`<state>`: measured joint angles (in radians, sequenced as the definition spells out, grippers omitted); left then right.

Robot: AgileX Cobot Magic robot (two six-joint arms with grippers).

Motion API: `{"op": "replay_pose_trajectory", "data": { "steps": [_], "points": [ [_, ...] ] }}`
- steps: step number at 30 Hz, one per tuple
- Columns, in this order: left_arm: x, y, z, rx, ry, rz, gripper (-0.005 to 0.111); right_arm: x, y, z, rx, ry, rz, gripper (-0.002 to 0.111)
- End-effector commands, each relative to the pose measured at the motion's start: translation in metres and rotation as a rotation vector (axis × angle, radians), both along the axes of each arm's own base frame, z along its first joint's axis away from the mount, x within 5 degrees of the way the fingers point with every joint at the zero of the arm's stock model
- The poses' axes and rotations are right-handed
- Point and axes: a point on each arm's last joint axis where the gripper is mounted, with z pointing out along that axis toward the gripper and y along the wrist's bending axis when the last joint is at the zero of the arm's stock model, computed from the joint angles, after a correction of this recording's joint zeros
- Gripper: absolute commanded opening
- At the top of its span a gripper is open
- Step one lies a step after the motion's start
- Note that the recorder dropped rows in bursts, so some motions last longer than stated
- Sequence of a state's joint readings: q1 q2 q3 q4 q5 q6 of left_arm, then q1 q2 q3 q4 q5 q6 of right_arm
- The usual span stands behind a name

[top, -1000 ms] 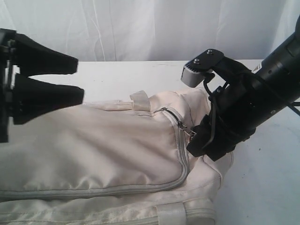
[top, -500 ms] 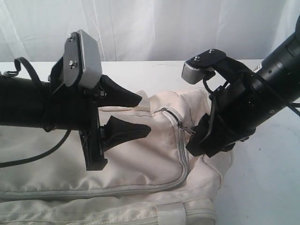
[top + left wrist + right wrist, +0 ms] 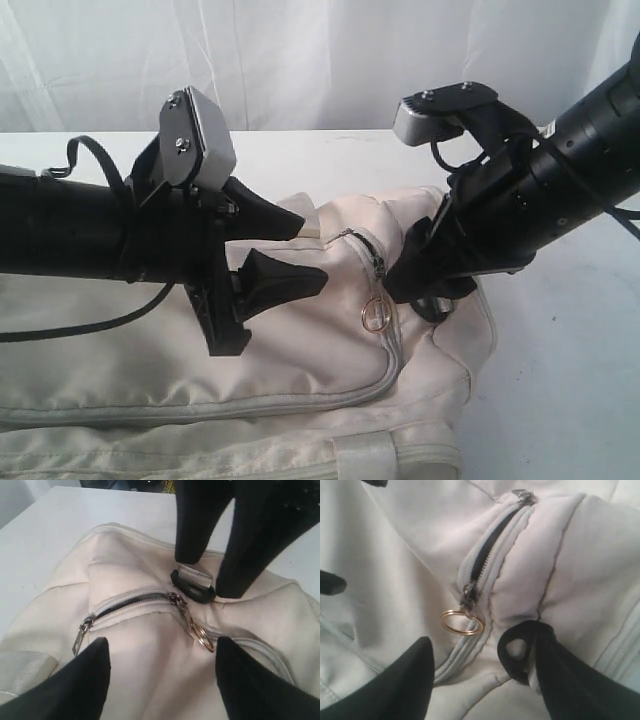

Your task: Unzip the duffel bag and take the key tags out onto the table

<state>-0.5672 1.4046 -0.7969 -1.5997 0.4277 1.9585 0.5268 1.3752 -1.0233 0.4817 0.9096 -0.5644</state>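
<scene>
White table (image 3: pixel 560 400) beneath cream duffel bag (image 3: pixel 300 370), grey zipper (image 3: pixel 482 560) part-undone, gold ring (image 3: pixel 449 629); left pincer (image 3: pixel 311 250), right pincer (image 3: pixel 482 647) both agape, empty.

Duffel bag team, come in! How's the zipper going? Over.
Left gripper, right gripper: jaws open, empty. Duffel bag zipper partly open, gold ring on its pull; key tags not in sight. Black D-ring clip beside right jaws. Over.
</scene>
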Motion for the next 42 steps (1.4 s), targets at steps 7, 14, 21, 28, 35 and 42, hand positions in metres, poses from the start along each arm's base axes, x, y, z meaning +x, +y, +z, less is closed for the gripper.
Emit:
{"op": "replay_pose_trajectory", "data": {
  "steps": [7,14,21,28,35,42],
  "points": [
    [0.014,-0.017,-0.006,-0.040,-0.053,-0.085,0.064,-0.005,0.007,-0.020,-0.027,0.236,0.037,0.042],
    [0.016,-0.019,-0.012,0.044,-0.099,-0.144,0.057,0.001,0.012,-0.025,0.001,0.231,0.007,0.042],
    [0.017,-0.018,-0.014,0.065,-0.109,-0.141,0.032,0.006,0.013,-0.024,0.021,0.202,-0.048,0.042],
    [0.021,-0.016,-0.015,0.084,-0.112,-0.091,0.031,0.008,0.014,-0.026,0.029,0.242,-0.124,0.042],
    [0.027,-0.019,-0.004,0.007,-0.093,-0.035,0.000,0.012,0.017,-0.034,0.032,0.282,-0.140,0.042],
    [0.030,-0.024,0.011,-0.060,-0.088,-0.036,0.000,0.024,0.021,-0.036,0.080,0.204,-0.204,0.041]
  ]
}}
